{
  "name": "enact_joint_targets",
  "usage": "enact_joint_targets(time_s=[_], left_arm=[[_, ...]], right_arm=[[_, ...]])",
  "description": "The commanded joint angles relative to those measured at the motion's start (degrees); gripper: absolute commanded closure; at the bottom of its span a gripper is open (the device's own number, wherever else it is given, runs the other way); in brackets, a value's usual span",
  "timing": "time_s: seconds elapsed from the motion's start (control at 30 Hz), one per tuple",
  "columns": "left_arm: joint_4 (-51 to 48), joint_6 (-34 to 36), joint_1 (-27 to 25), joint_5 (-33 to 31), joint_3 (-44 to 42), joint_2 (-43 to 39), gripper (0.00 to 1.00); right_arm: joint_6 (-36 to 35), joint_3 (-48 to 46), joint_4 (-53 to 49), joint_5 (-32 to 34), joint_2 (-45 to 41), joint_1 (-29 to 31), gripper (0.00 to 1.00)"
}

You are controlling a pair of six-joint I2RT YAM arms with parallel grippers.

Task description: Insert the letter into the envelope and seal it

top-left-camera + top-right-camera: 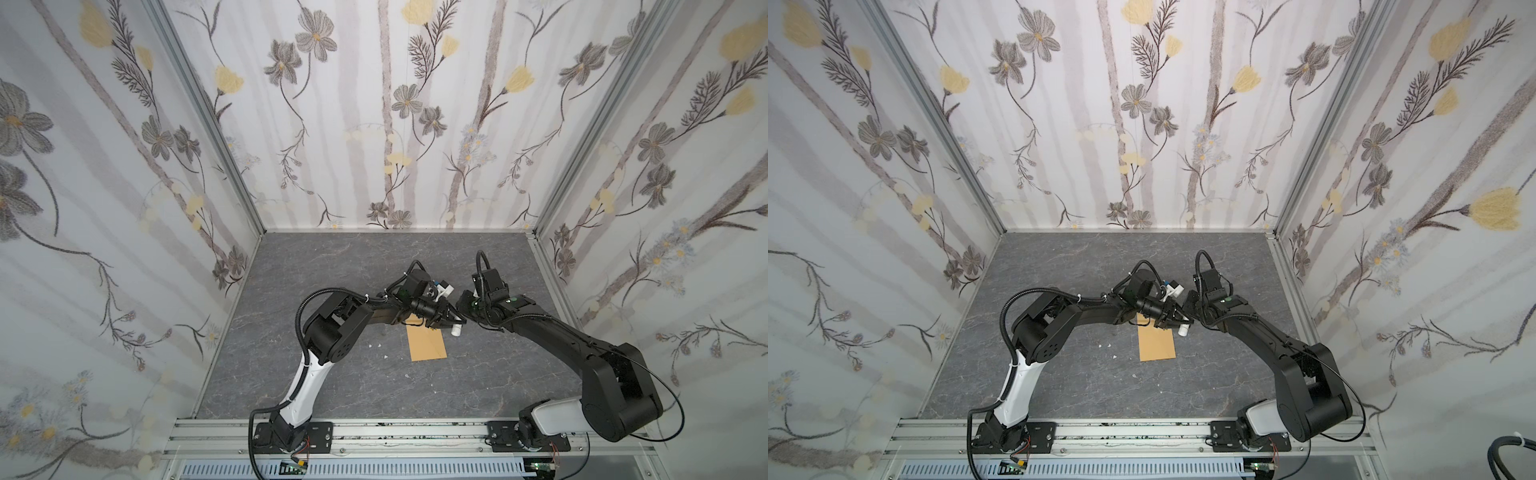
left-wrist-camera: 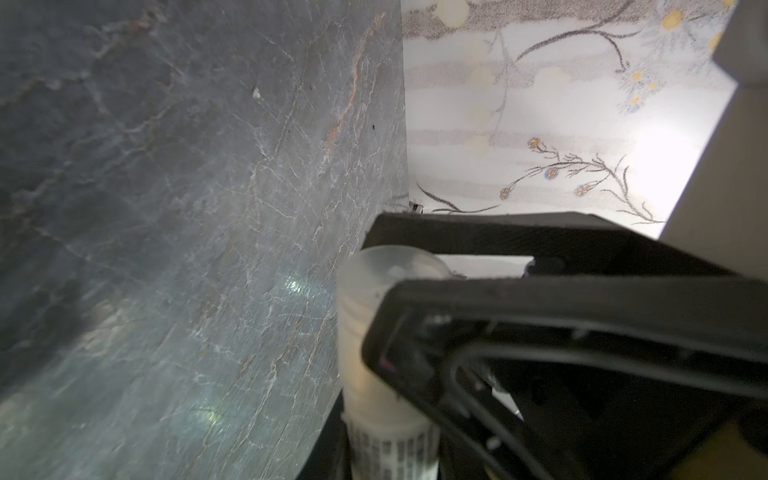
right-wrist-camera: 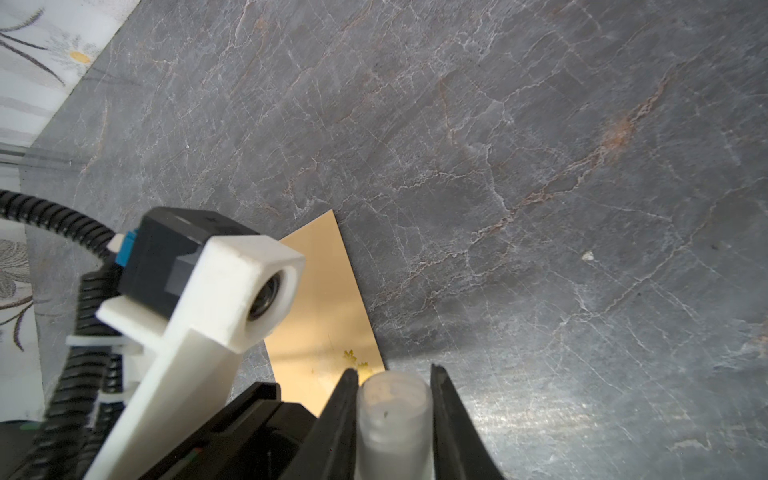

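The kraft-brown envelope (image 1: 428, 343) (image 1: 1156, 345) lies flat on the grey marbled table. In the right wrist view the envelope (image 3: 324, 316) shows a small yellow flower sticker (image 3: 353, 359). The letter is out of view. Both grippers meet just above the envelope's far end, around a small white tube (image 1: 457, 329) (image 1: 1183, 330). My left gripper (image 1: 446, 320) is shut on the tube's labelled body (image 2: 395, 449). My right gripper (image 3: 392, 370) is shut on the tube's frosted cap (image 3: 392, 411); in the left wrist view its black fingers (image 2: 478, 291) cross that cap (image 2: 374, 291).
Small white scraps (image 1: 378, 345) (image 1: 385, 356) lie on the table left of the envelope. Floral walls close in the back and both sides. A metal rail (image 1: 374, 432) runs along the front. The left arm's white camera mount (image 3: 232, 291) sits close beside my right gripper.
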Motion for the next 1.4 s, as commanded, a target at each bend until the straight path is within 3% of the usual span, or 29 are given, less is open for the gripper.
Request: enact_joint_targets(time_s=[0.0, 0.57, 0.77, 1.37], left_arm=[[1.91, -0.92, 0.76, -5.6, 0.05, -0.49, 1.0], [1.91, -1.01, 2.08, -7.21, -0.06, -0.98, 1.0], [1.91, -0.13, 2.17, -7.2, -0.81, -1.94, 1.0], [1.91, 0.93, 3.12, -8.97, -2.94, -4.01, 1.0]], right_arm=[[0.93, -0.14, -2.32, -5.25, -0.44, 0.6, 0.71], [1.92, -0.45, -1.62, -6.0, -0.95, 1.85, 0.7], [2.01, -0.28, -0.4, -8.51, 0.0, -0.2, 0.6], [0.98, -0.95, -0.17, -9.6, -4.24, -2.59, 0.49]])
